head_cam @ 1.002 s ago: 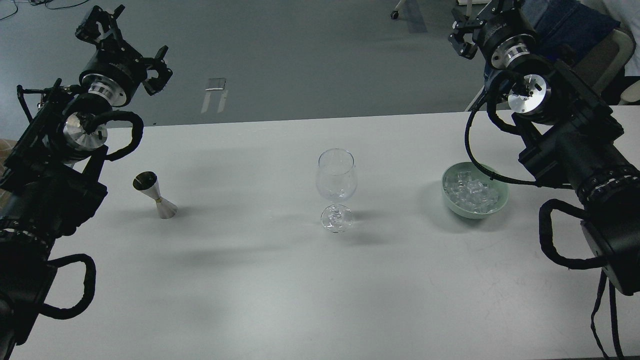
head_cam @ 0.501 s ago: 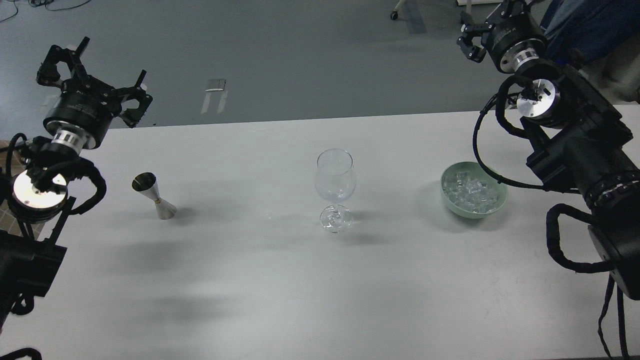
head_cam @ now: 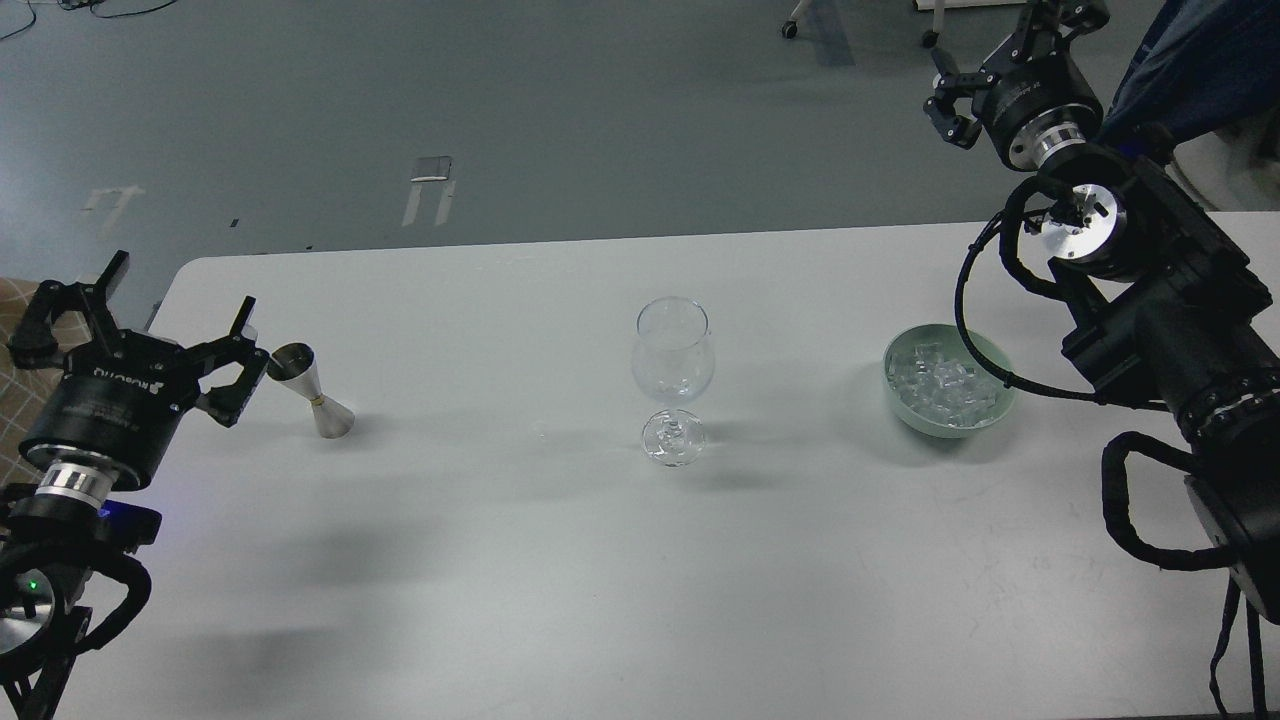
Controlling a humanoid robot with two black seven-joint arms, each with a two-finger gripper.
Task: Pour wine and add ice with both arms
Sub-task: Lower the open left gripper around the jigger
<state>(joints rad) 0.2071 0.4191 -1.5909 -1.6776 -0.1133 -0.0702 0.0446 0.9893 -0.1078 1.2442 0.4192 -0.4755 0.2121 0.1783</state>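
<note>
An empty clear wine glass (head_cam: 673, 378) stands upright at the middle of the white table (head_cam: 500, 560). A steel jigger (head_cam: 310, 391) stands at the left. A pale green bowl (head_cam: 903, 404) at the right holds a heap of clear ice cubes (head_cam: 940, 386). My left gripper (head_cam: 135, 320) is open and empty, just left of the jigger, its right finger well above the jigger's rim. My right gripper (head_cam: 1010, 45) is raised beyond the table's far right edge, far from the bowl; it looks open and empty.
Grey floor lies beyond the table's far edge. My right arm (head_cam: 1160, 300) hangs over the table's right side next to the bowl, with looped cables (head_cam: 1130, 500). A blue cloth or chair (head_cam: 1190, 60) is at the top right.
My left gripper has dropped down and toward me, from above the far edge to beside the jigger. My right gripper has stayed in about the same place.
</note>
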